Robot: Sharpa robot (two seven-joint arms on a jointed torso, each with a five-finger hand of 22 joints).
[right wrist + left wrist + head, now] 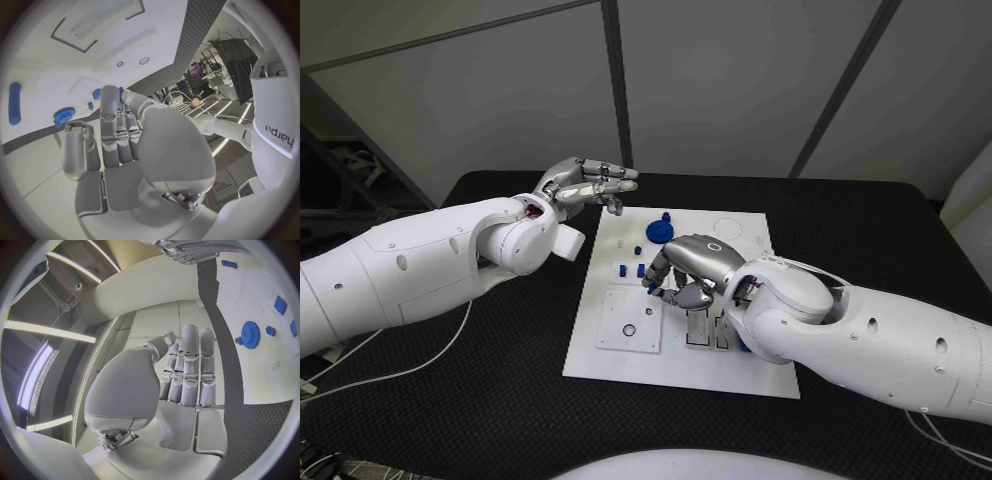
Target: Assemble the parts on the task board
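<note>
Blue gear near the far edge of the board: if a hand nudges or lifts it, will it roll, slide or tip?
The blue gear lies flat on the task board, so probably no rolling or tipping. The board looks smooth; it may slide. Small and plastic-looking, likely light and stiff.

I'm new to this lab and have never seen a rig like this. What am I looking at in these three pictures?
A two-armed robot at a black table. One picture looks down from its head; the two round ones come from cameras at its wrists. The left hand hovers beside the white task board, fingers straight, holding nothing. The right hand is over the board with fingers curled; it seems to hold a small blue part. Small blue parts lie on the board, among them a blue gear.
</note>
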